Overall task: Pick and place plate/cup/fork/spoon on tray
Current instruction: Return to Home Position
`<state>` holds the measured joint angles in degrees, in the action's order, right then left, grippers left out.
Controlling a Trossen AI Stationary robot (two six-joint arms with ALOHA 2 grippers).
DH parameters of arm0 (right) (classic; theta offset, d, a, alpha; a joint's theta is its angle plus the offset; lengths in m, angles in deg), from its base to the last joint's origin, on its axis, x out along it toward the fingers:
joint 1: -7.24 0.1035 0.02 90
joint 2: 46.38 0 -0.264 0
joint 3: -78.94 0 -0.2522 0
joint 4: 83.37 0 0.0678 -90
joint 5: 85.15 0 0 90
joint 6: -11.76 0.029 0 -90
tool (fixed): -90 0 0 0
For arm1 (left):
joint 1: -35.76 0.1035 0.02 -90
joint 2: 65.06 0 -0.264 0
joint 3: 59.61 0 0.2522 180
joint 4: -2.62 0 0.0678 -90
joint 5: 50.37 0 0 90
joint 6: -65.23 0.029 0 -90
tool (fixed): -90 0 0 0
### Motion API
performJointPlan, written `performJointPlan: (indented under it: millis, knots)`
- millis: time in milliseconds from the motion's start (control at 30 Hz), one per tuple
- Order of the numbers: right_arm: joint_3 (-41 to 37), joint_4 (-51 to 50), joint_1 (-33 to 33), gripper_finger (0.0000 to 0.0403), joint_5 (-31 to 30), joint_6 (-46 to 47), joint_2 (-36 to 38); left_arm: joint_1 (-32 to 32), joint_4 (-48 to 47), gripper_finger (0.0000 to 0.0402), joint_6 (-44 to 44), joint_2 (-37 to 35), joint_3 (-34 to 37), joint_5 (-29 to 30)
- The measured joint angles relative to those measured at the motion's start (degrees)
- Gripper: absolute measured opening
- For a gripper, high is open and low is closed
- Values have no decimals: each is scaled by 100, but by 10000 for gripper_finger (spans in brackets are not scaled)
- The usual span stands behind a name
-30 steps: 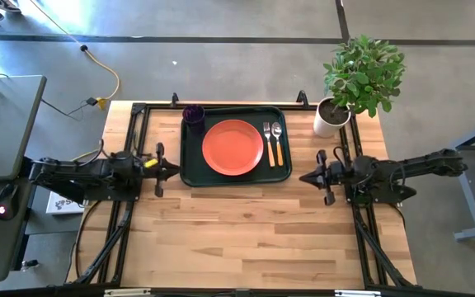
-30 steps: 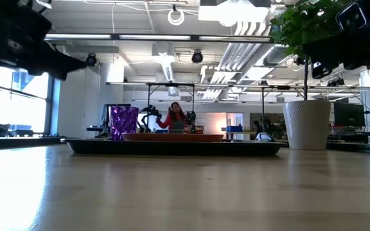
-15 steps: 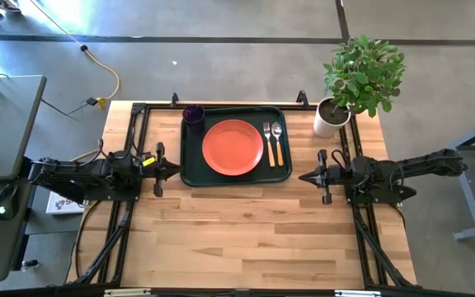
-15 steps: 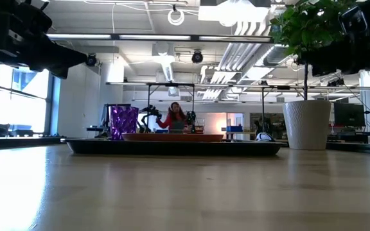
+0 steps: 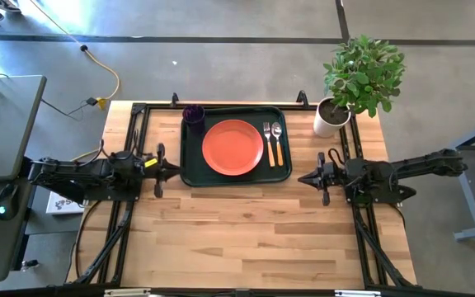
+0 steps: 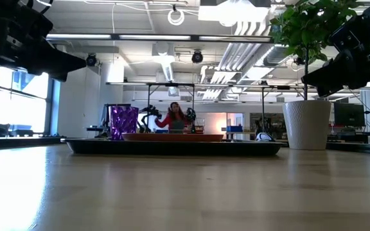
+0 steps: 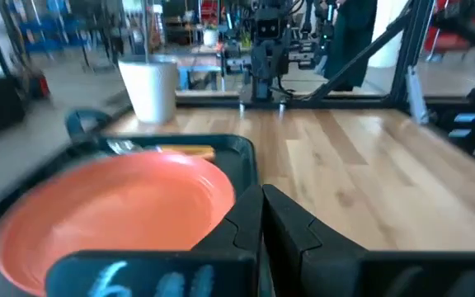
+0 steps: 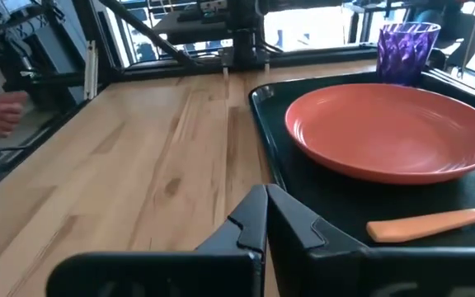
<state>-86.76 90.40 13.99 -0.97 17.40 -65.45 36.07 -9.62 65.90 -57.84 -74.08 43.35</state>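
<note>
The dark green tray (image 5: 193,171) lies at the far middle of the wooden surface (image 5: 246,231) and holds all four pieces. The orange-red plate (image 5: 232,148) sits flat at its centre. The purple cup (image 5: 193,114) stands upright in the tray's far left corner, just beside the plate's rim but apart from it. On the plate's right, the fork (image 5: 268,148) and the spoon (image 5: 277,148) lie side by side and parallel, silver heads toward the far edge and orange handles toward the near one; the fork is the one nearer the plate. Nothing rests on the plate, and what the cup holds (if anything) cannot be seen.

The left pincer (image 5: 174,170) hangs just off the tray's left edge, pointing at it, its fingers (image 7: 246,227) clenched together on nothing. The right pincer (image 5: 303,177) faces the tray's near right corner from a little way off, likewise pressed closed and empty. A white plant pot (image 5: 329,120) stands at the surface's far right corner.
</note>
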Motion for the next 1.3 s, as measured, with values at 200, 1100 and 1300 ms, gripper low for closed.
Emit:
performJointPlan:
  millis: [200, 1100, 1300]
  knots:
    - [0, -4, 0, 0, 0, 39, 0, 1, 10, 0, 693, -2, 0, 60]
    - [-2, -4, 0, 0, 0, 38, 0, 1, -42, 0, 703, -2, 0, 60]
    - [-2, -4, 0, 0, 0, 38, 0, 0, -42, 0, 702, -2, 0, 60]
